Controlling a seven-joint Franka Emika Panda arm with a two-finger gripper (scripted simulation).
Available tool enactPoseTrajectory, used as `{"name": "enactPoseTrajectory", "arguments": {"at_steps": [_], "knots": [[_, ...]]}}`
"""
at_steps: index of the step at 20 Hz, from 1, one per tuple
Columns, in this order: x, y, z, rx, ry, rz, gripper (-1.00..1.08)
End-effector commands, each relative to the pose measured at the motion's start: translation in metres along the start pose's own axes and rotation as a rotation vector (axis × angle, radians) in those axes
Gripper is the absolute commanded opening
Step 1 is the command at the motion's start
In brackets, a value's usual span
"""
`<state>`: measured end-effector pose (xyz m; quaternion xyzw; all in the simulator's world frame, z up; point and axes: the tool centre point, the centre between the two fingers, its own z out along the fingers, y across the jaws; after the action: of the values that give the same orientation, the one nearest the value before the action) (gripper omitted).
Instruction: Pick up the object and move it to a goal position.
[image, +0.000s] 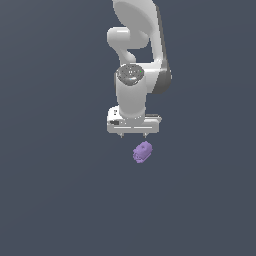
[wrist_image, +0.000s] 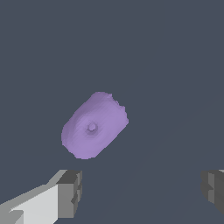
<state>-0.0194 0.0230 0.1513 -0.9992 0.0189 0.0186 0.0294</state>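
The object is a small lumpy light-purple block lying on the dark grey floor, just below the white gripper in the exterior view and a little toward the exterior view's right. My gripper hangs above it, open and empty, its two short fingertips pointing down. In the wrist view the object lies tilted, with a small bump at its middle. The grey finger pads stand wide apart with nothing between them, and the object lies apart from them, not between them.
The white arm rises above the gripper. A plain dark grey floor surrounds the object. No other objects or goal marker show.
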Motion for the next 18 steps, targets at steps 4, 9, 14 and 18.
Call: {"name": "enactPoseTrajectory", "arguments": {"at_steps": [4,9,14,18], "knots": [[0.001,0.0,0.0,-0.001,0.002,0.011,1.0],[0.002,-0.003,0.002,-0.003,0.003,0.05,1.0],[0.005,-0.006,0.005,-0.007,0.006,0.116,1.0],[0.007,-0.011,0.008,-0.011,0.009,0.189,1.0]]}}
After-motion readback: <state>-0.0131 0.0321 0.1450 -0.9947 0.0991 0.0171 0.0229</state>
